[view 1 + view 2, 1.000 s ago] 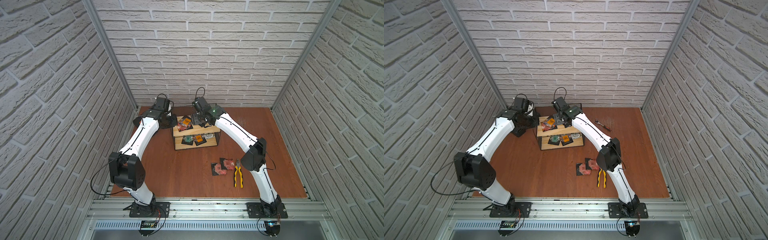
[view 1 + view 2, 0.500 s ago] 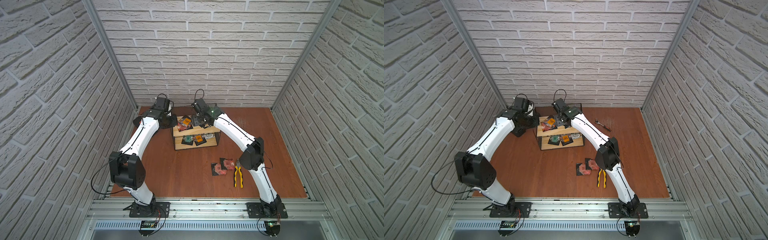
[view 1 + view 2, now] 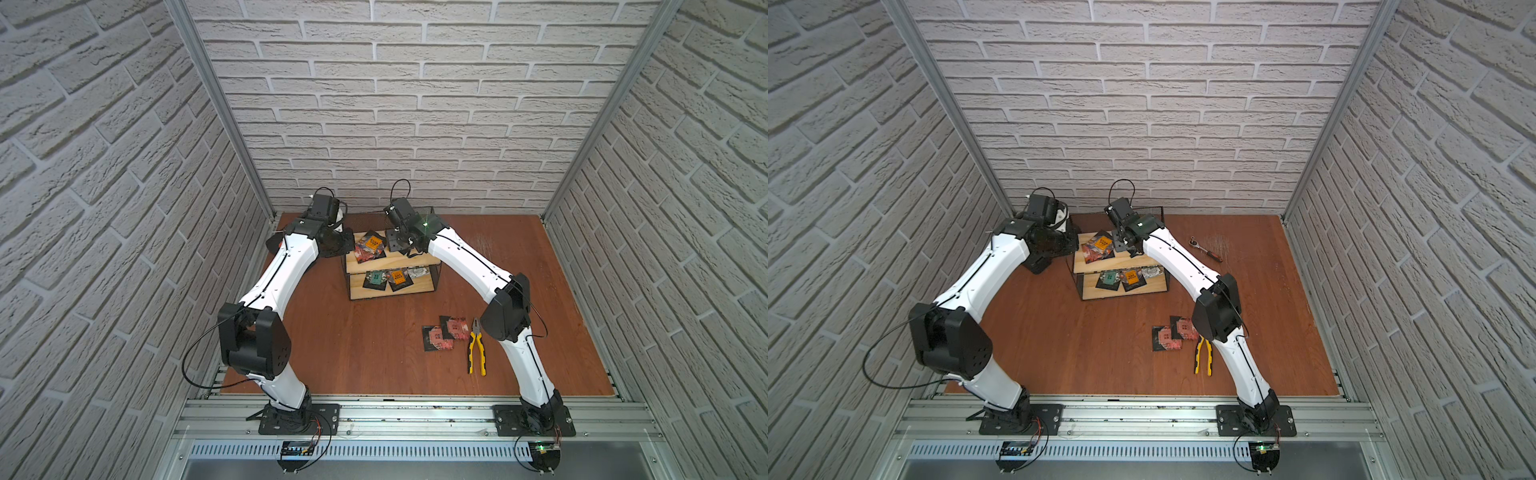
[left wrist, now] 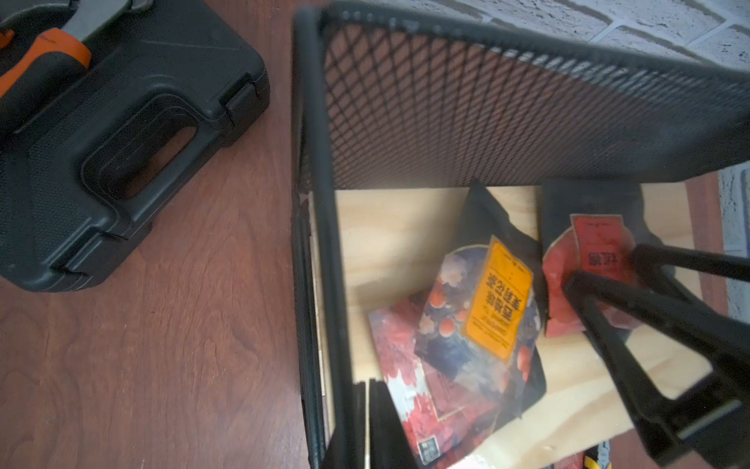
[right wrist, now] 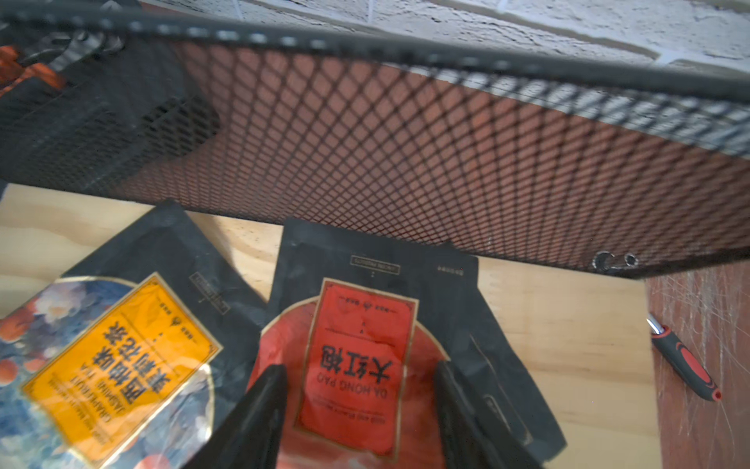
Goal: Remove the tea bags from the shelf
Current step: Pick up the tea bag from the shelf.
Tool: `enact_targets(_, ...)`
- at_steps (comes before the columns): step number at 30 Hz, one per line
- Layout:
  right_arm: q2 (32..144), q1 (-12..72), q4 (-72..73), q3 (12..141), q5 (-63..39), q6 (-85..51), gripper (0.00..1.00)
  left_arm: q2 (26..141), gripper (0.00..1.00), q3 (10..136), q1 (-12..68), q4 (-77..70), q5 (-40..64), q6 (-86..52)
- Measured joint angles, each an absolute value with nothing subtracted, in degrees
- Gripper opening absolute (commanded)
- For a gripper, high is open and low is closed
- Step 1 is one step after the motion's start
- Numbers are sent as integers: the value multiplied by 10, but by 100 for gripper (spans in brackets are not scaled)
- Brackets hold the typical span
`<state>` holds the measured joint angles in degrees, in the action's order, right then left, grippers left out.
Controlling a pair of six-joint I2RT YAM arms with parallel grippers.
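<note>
The right pincer (image 5: pixel 359 367) has narrowed — jaws apart, astride the red-label tea bag (image 5: pixel 365 325) flat on the upper board of the shelf (image 3: pixel 395 262), mid-frame in both top views — and may slip off the flat foil or drag its orange-label neighbour (image 5: pixel 121 357); left pincer (image 4: pixel 367 385) together.

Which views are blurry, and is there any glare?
Left wrist: the shelf mesh and the orange-label tea bag are soft. Right wrist: the mesh rim is smeared, but the red-label tea bag print is readable. Both top views: sharp, evenly lit, no glare visible.
</note>
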<state>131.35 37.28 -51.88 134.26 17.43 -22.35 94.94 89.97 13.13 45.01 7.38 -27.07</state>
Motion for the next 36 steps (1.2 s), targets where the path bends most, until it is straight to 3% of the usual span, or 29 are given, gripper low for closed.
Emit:
enact_targets(6, 1313, 373, -522, 1341, 187, -229, 50, 949, 9, 900, 131, 450, 74, -271)
enact_targets(11, 1313, 375, -529, 1341, 192, -238, 30, 950, 9, 900, 131, 450, 74, -271)
enact_targets(21, 1313, 376, -524, 1342, 187, -248, 3, 950, 9, 900, 131, 450, 74, -271)
enact_targets(36, 1305, 371, -550, 1361, 136, -254, 3, 950, 9, 900, 131, 450, 74, -271)
